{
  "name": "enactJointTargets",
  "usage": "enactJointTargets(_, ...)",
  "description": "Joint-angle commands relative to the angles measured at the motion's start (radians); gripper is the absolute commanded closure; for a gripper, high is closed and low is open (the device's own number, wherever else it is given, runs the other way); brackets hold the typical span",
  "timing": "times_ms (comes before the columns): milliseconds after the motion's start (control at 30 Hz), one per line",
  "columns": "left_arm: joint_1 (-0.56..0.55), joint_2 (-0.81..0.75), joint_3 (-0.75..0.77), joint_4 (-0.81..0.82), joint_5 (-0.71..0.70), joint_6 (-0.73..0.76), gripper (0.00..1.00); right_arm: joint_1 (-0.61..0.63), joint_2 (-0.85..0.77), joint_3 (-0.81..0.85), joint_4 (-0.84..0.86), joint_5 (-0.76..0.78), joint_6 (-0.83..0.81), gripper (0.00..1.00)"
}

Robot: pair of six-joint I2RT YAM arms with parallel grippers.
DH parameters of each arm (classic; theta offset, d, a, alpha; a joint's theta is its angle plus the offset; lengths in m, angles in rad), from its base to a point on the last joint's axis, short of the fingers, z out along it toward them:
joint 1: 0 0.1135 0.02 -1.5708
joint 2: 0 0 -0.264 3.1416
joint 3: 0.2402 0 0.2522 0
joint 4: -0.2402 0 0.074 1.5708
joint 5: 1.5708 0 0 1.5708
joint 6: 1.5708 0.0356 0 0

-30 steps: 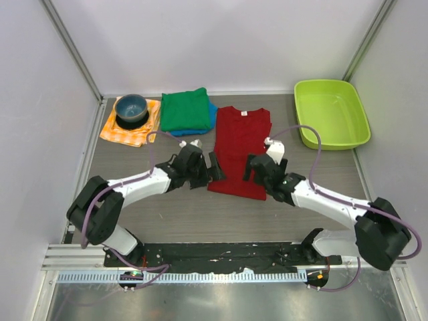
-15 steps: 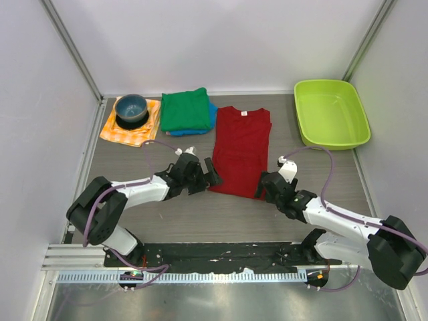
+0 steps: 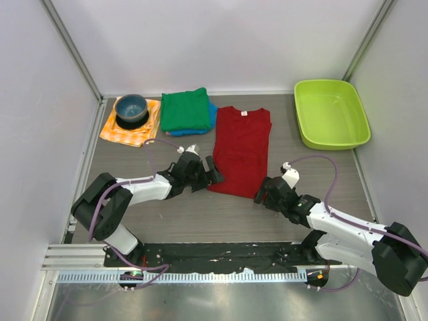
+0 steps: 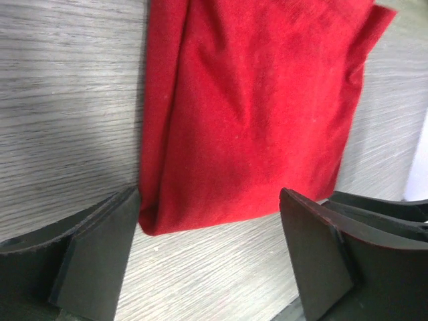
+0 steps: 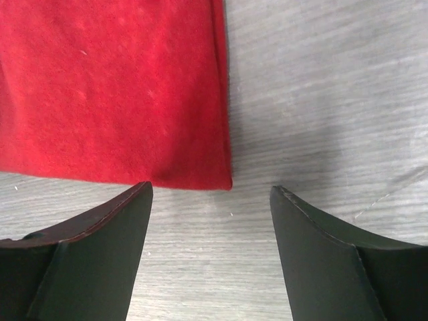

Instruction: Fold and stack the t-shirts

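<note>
Red t-shirt (image 3: 241, 150) flat mid-desk (image 3: 200, 214), unmoved; long axis near–far, collar at far end, hem toward arms. Right fingers (image 5: 87, 254), apart, have drawn back from shirt's right edge to near-right hem corner. Left fingers (image 4: 93, 267), apart, flank near-left corner.

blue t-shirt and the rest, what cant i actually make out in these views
- Blue t-shirt, top view: the green t-shirt lies on it; only its right and near edges show.
- Red t-shirt, both wrist views: cut off by the top edge; only the near part shows.
- Checked cloth, top view: partly under the bowl.
- Red t-shirt's neck label, top view: too small to read.
</note>
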Motion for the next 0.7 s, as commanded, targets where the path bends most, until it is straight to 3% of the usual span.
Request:
enactJointTargets(0,-0.001,0.023,-0.025,-0.075,0.007,0.019,0.17,0.003,-0.016,-0.035,0.037,-0.05,0.072,0.24)
enactJointTargets(167,0.004,0.043,-0.038,-0.06,0.013,0.023,0.32,0.003,-0.007,-0.06,0.057,-0.011,0.072,0.3)
enactJointTargets(433,0.013,0.099,-0.058,0.011,0.039,0.013,0.41,0.0,0.022,-0.058,0.065,0.066,0.055,0.36)
enactJointTargets(467,0.016,0.1,-0.058,0.011,0.036,0.012,0.49,0.0,0.02,-0.057,0.066,0.077,0.052,0.37)
enactJointTargets(667,0.018,0.088,-0.058,0.003,0.045,0.015,0.59,-0.018,0.054,-0.041,0.074,0.112,0.041,0.46)
